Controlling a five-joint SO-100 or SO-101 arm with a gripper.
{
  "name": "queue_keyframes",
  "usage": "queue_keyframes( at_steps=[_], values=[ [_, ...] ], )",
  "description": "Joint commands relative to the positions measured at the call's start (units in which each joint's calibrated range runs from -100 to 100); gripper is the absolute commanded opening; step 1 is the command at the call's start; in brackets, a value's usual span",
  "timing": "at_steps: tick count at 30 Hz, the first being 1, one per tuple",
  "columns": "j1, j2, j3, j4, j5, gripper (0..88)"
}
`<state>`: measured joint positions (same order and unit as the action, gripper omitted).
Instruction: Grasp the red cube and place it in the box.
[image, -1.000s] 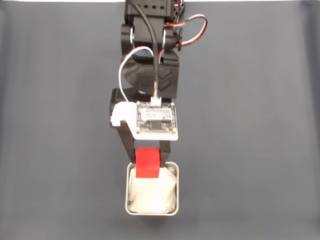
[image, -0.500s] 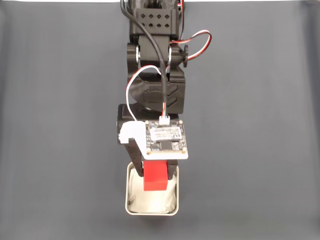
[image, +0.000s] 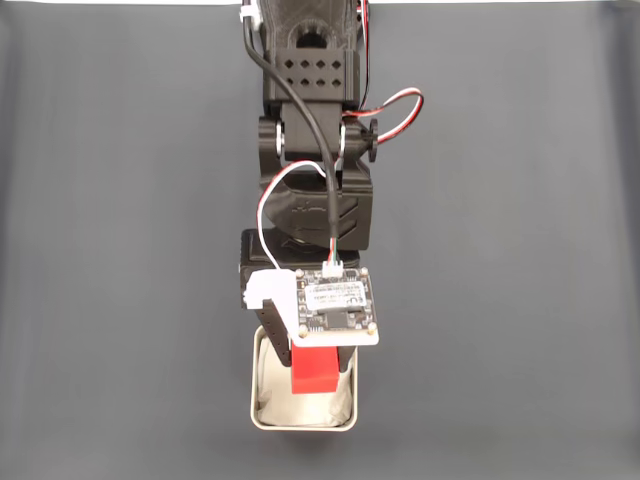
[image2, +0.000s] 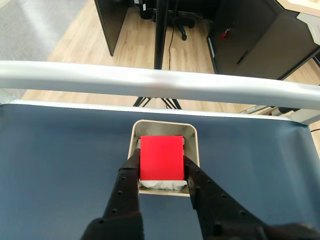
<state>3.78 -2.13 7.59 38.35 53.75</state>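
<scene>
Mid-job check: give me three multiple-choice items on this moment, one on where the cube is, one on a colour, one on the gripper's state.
1. Where is the red cube?
A. Over the box
B. On the bare mat
C. Beside the arm's base

2. What colour is the box lining?
A. Blue
B. White
C. Yellow

3. How is the gripper?
A. Open, empty
B. Shut on nothing
C. Shut on the cube

Answers: 1 A, the wrist view frames the cube inside the box rim. 2 B, white shows around the cube. 3 C, both jaws press its sides.

Place: office or lab workspace | floor: light wood planks | furniture: dark desk panels, wheeled chair base | work surface: dark blue-grey mat behind a metal rail
</scene>
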Motion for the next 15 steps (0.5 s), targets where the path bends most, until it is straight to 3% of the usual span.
queue_keyframes(
  at_steps=[1,15],
  values=[
    [-0.37,-0.13,-3.12,-1.79,0.15,2.3],
    [-0.30,2.91,-4.77,-2.12,-0.93,2.3]
  ],
)
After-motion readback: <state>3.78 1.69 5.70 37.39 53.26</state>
